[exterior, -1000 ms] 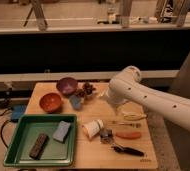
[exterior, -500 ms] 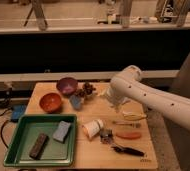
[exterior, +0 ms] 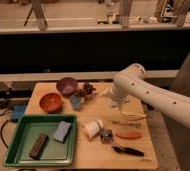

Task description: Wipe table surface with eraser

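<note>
The light tan table surface (exterior: 90,156) fills the middle of the camera view. The eraser (exterior: 38,146), a dark oblong block, lies in the left part of the green tray (exterior: 18,160) at the table's front left. A blue-grey sponge (exterior: 62,131) lies beside it in the tray. My white arm reaches in from the right, and my gripper (exterior: 113,101) hangs over the table's back middle, far right of the tray and apart from the eraser. It holds nothing that I can see.
Behind the tray stand an orange bowl (exterior: 50,101) and a purple bowl (exterior: 67,85), with a dark clump (exterior: 86,90) beside them. A white cup (exterior: 93,128) lies on its side mid-table. A yellow item (exterior: 133,117), an orange carrot-like piece (exterior: 129,135) and a black tool (exterior: 128,150) lie at right.
</note>
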